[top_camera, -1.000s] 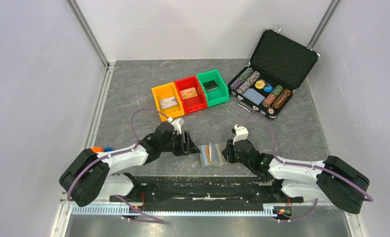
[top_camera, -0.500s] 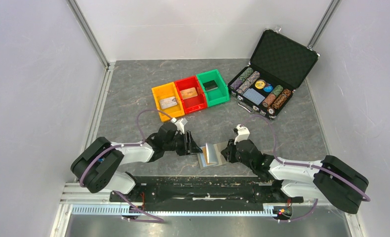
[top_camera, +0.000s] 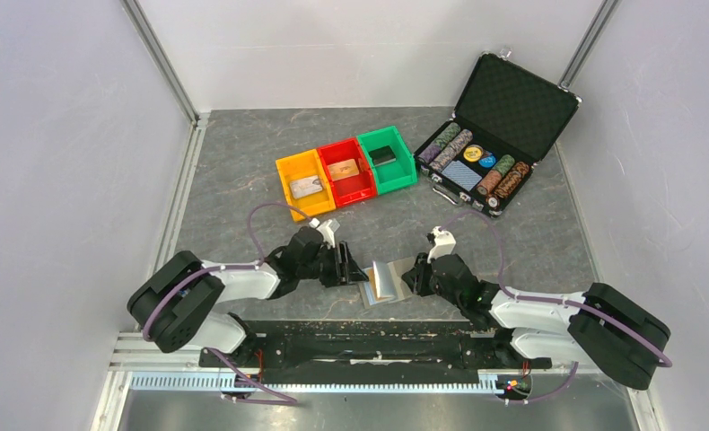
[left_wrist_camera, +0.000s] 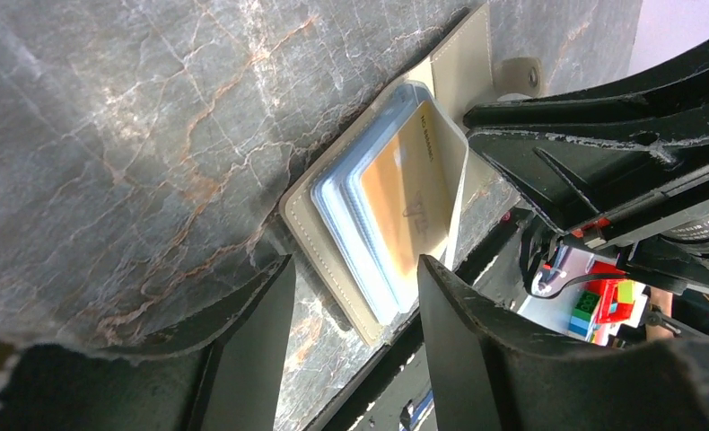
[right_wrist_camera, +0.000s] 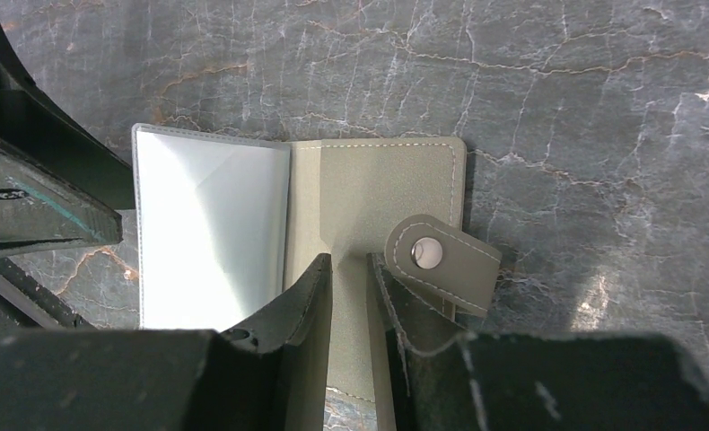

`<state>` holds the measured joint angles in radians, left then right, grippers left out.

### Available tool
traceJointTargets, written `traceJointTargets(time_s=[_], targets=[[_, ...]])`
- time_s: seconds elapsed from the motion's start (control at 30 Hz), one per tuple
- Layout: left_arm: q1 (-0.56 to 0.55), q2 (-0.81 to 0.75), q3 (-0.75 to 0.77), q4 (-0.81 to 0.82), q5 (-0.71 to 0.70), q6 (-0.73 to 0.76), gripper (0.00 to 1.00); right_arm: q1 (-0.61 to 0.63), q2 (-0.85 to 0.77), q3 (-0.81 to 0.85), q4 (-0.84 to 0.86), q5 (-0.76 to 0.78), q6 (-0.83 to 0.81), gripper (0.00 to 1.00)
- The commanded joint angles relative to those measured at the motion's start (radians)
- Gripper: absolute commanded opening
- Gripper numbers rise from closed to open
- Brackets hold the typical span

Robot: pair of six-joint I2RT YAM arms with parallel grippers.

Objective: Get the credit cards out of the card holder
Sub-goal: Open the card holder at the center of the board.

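Observation:
The card holder (top_camera: 383, 281) lies open on the grey table between my two grippers, near the front edge. In the left wrist view its light-blue sleeves (left_wrist_camera: 360, 224) hold an orange card (left_wrist_camera: 407, 193), with one clear leaf standing up. My left gripper (top_camera: 346, 265) is open; its fingertips (left_wrist_camera: 259, 310) straddle the holder's near corner without touching it. My right gripper (top_camera: 414, 277) is shut on the holder's grey right panel (right_wrist_camera: 369, 189), beside the snap tab (right_wrist_camera: 442, 262). The white leaf (right_wrist_camera: 207, 233) hides the cards in the right wrist view.
Yellow (top_camera: 304, 184), red (top_camera: 345, 171) and green (top_camera: 386, 159) bins stand in a row behind, each with a card-like item inside. An open black chip case (top_camera: 494, 135) stands at the back right. The table's front rail runs just below the holder.
My left gripper moved right and closer to the holder. The holder's inner leaf still stands up beside the orange card seen from above. The right gripper shifted slightly.

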<state>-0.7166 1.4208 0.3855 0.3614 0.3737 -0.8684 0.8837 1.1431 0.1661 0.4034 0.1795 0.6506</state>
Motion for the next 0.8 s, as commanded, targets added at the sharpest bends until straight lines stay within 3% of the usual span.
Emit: traceJointTargets(time_s=[0.0,0.23,0.53,0.77], targets=[[-0.011,-0.052,-0.024,-0.025,-0.070,-0.026,0.60,-0.002,0.021,-0.032,-0.061,-0.040,0.006,0.23],[-0.036,-0.025,-0.014,0.014,-0.073,-0.047,0.61,-0.003,0.022,-0.033,-0.043,-0.060,0.009,0.23],[-0.089,0.018,0.005,0.021,-0.133,-0.082,0.53,-0.003,0.014,-0.045,-0.030,-0.068,0.017,0.22],[-0.095,0.026,-0.045,0.257,-0.078,-0.143,0.54,-0.003,0.026,-0.052,0.010,-0.094,0.025,0.22]])
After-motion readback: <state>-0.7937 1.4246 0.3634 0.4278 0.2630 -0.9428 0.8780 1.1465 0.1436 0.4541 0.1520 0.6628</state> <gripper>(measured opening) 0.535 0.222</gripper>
